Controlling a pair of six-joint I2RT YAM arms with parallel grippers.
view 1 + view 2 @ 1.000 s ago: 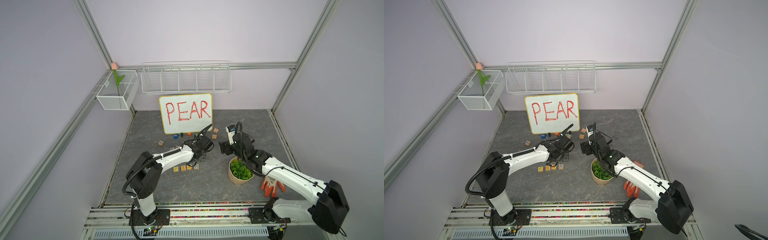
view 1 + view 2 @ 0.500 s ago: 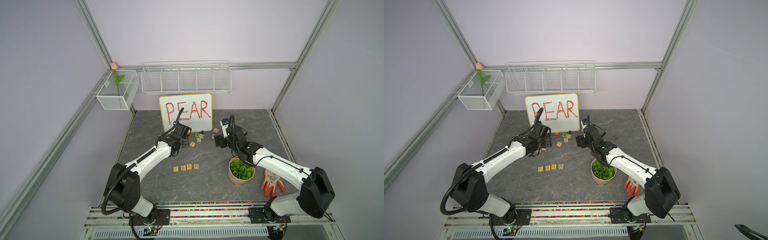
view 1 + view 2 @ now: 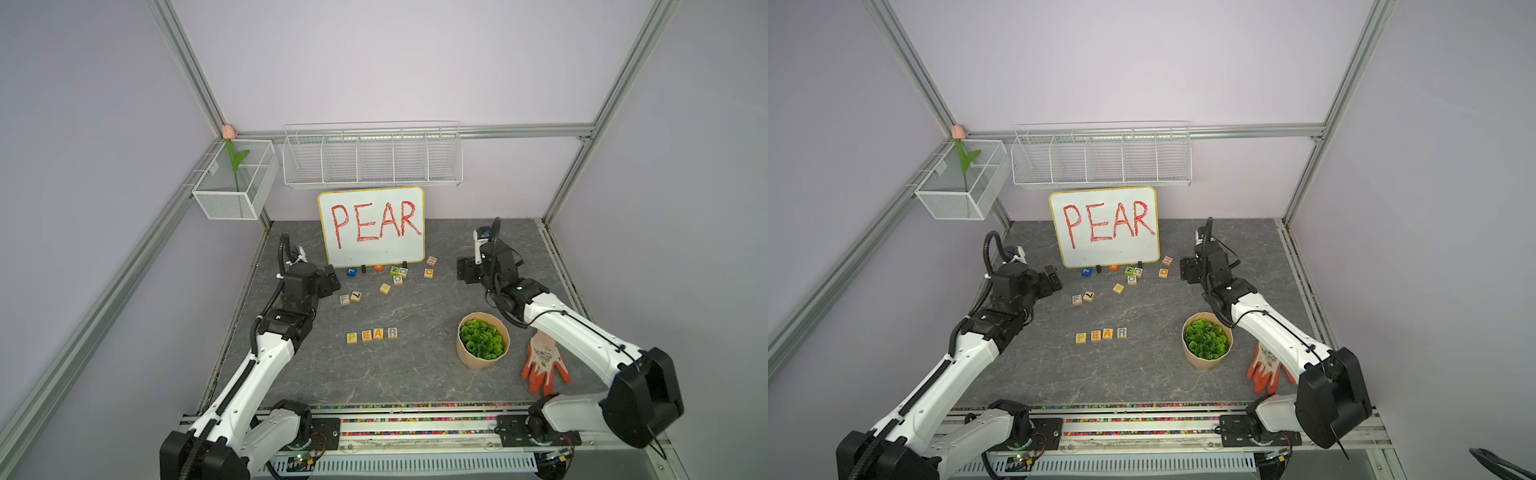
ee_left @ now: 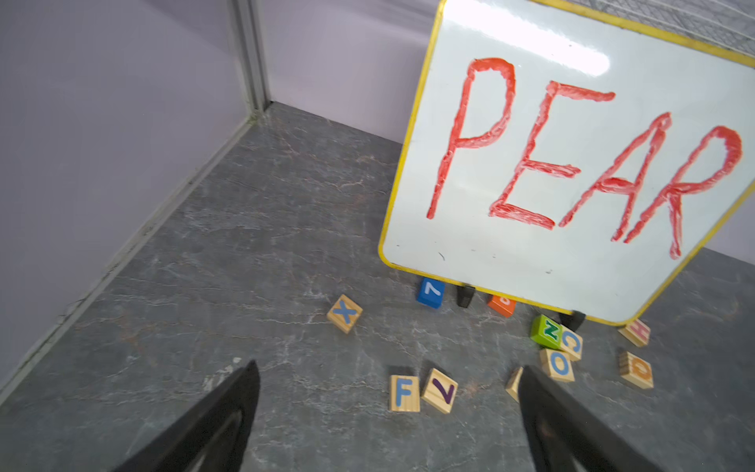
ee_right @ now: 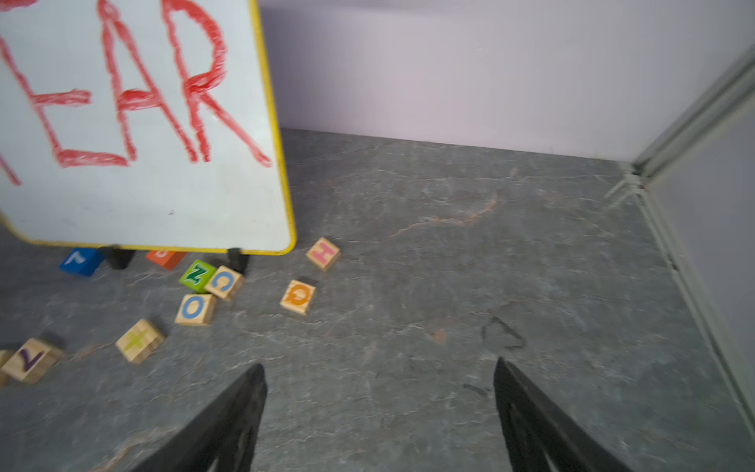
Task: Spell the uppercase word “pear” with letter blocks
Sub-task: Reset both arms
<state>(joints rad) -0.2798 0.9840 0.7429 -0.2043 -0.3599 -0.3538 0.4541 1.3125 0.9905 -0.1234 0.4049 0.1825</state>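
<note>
Now we are holding the black left gripper and black right gripper apart, empty, far back; the light-wood letter blocks are lying near-centre on the grey bench, reading PEAR, so we are judging any retreat must skirt them.

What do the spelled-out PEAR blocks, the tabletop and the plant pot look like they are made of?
PEAR blocks: likely bare wood, pale tan faces, painted letters.
Tabletop: matt grey stone-look, pale veins; stone or printed sheet, cannot tell.
Plant pot: matt tan wall, probably cardboard or fibre.
</note>
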